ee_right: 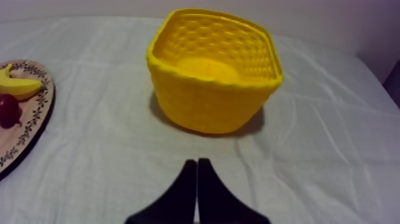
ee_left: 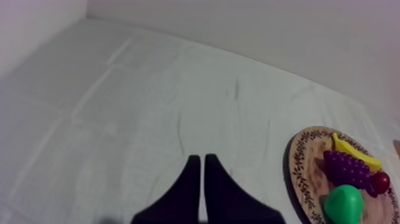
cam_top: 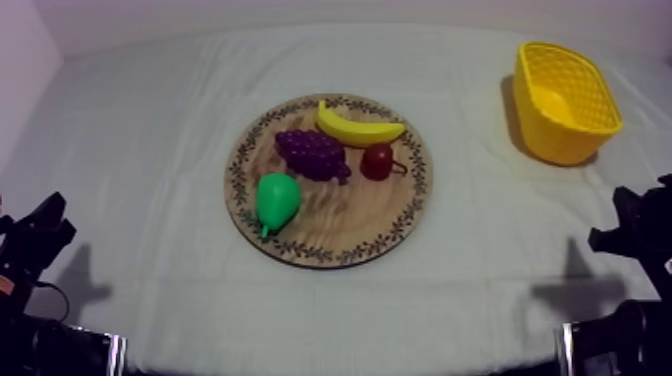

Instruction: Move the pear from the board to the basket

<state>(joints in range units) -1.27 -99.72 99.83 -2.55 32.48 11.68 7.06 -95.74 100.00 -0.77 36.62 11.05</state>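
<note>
Resting on board [cam_top: 352,216], pear [cam_top: 277,200], yellow basket [cam_top: 563,145] apart

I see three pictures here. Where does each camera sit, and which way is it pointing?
Top view: overhead, slanting down on the wooden board and the yellow basket; left arm and right arm show at its lower corners.
Left wrist view: rides the left arm, low over the cloth, facing the board's edge; left hand, fingers together, shows near.
Right wrist view: rides the right arm, facing the basket; right hand, fingers together, shows near.
Both wrist views share the board, banana and small red fruit.
</note>
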